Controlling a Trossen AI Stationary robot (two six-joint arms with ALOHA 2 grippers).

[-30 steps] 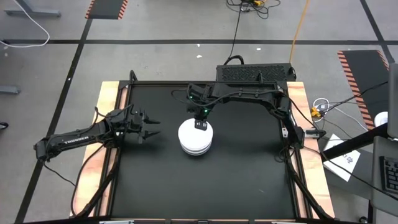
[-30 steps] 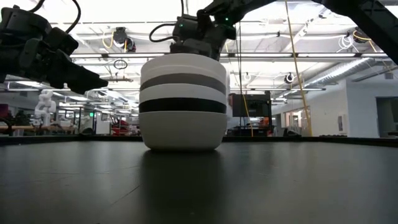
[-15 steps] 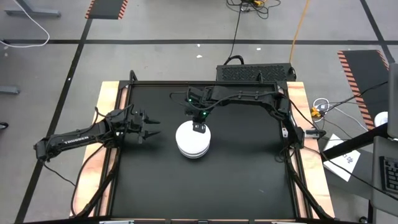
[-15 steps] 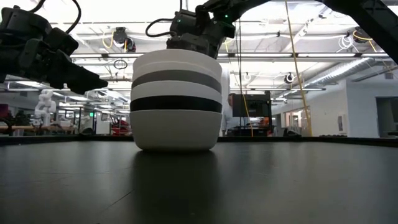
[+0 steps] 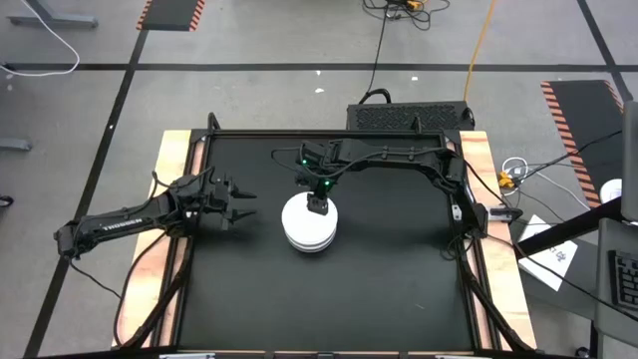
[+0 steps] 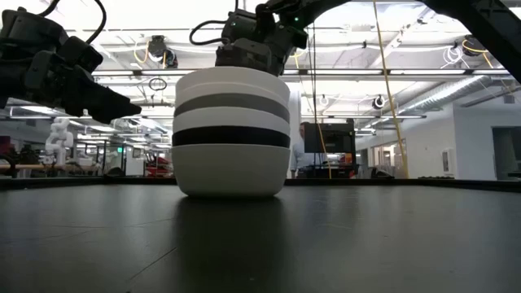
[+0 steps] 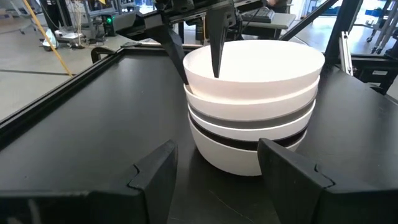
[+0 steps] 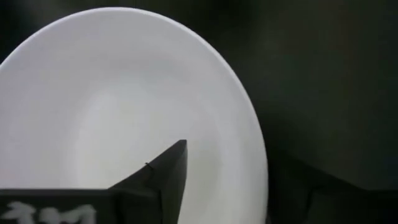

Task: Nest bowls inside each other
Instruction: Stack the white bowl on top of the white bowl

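Left tool (image 5: pixel 242 205) sits at centre-left of the high view, over the table (image 5: pixel 389 289), clear of the stack, fingers spread wide and holding nothing; the left wrist view shows both its fingers (image 7: pixel 155 171) apart with the stack ahead of them.

Bowls (image 5: pixel 308 225) stand as one nested stack just left of centre in the high view and centre-left in the low view (image 6: pixel 232 134): two white on top, then grey, white, black, white at the base. Six bands can be counted from the side.

Right tool (image 5: pixel 317 203) is at the stack's upper rim in the high view. Its jaws straddle the top bowl's rim, one finger (image 8: pixel 163 171) inside the bowl and one outside, parted rather than pinching. Whether they touch the rim can't be told.

Handling, as a judgement: the bowls look rigid, glossy and slick, maybe ceramic or melamine, so breakable if dropped. The stack is likely heavy as a unit. Best hold is a rim pinch, one finger in and one out; smooth rounded sides give a poor grip. A one-sided lift may tip the nested bowls.
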